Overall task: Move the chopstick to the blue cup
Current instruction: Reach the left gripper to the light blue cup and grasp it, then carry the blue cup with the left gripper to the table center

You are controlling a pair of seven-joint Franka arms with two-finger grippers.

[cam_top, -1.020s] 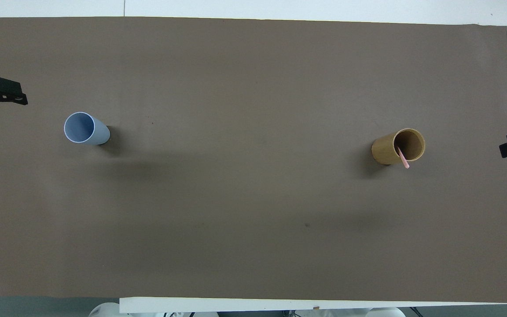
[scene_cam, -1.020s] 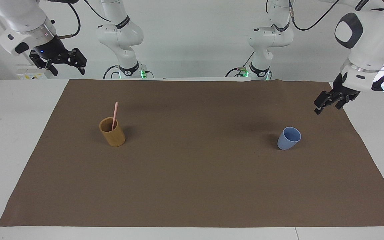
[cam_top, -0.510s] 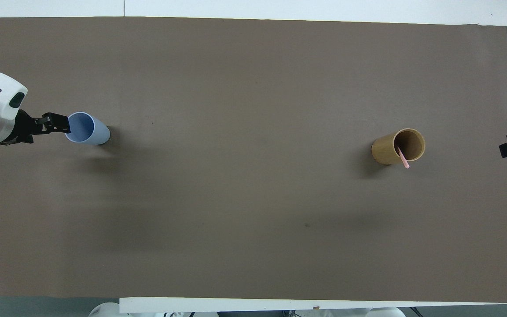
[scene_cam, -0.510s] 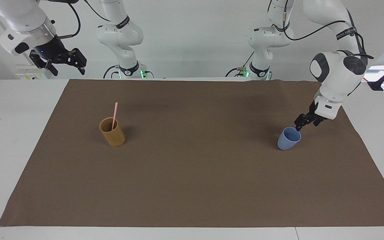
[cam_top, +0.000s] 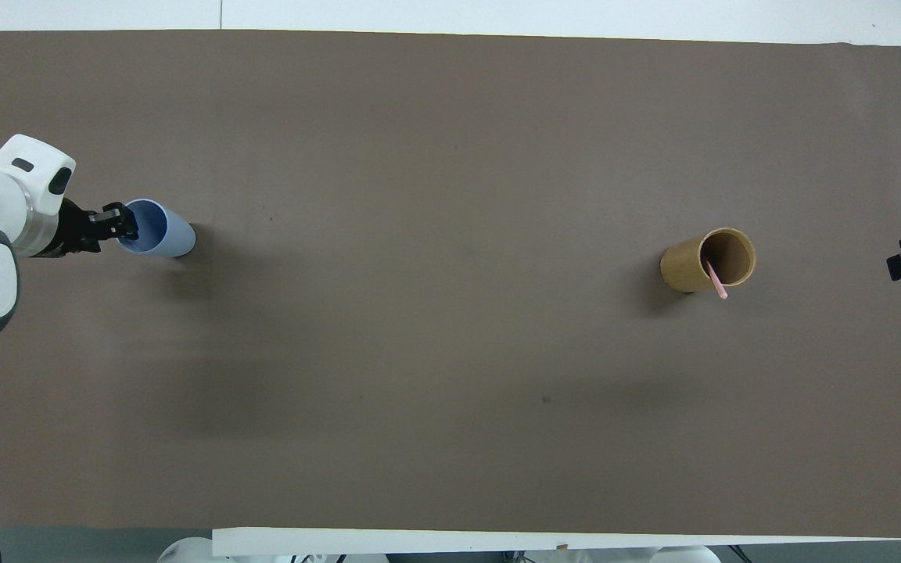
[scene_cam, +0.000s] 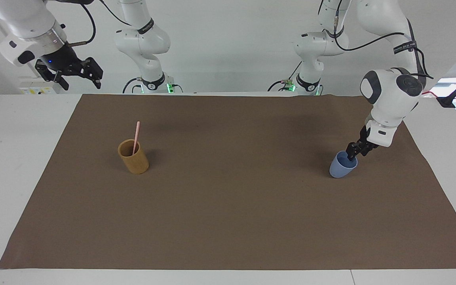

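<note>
The left gripper (scene_cam: 351, 155) is seen at the blue cup's (scene_cam: 342, 168) rim, on the side toward the left arm's end of the table; its fingers (cam_top: 120, 221) are narrowed about the rim, one seemingly inside the mouth and one outside, though whether the wall is truly pinched cannot be told; the cup is still standing on the brown mat (scene_cam: 228, 221), near the mat's edge at the left arm's end. The right gripper (scene_cam: 78, 71) is held high over the mat's corner at the right arm's end, by the robots' edge, with its fingers spread and nothing between them; that arm is waiting. The chopstick (scene_cam: 135, 137) is found leaning in the tan wooden cup (scene_cam: 133, 157), well apart from the blue cup, toward the right arm's end of the mat; it is not yet touched. The transfer is therefore judged barely begun; only the blue cup is being attended to; the chopstick has yet to be gripped, lifted out, carried across and dropped in.
</note>
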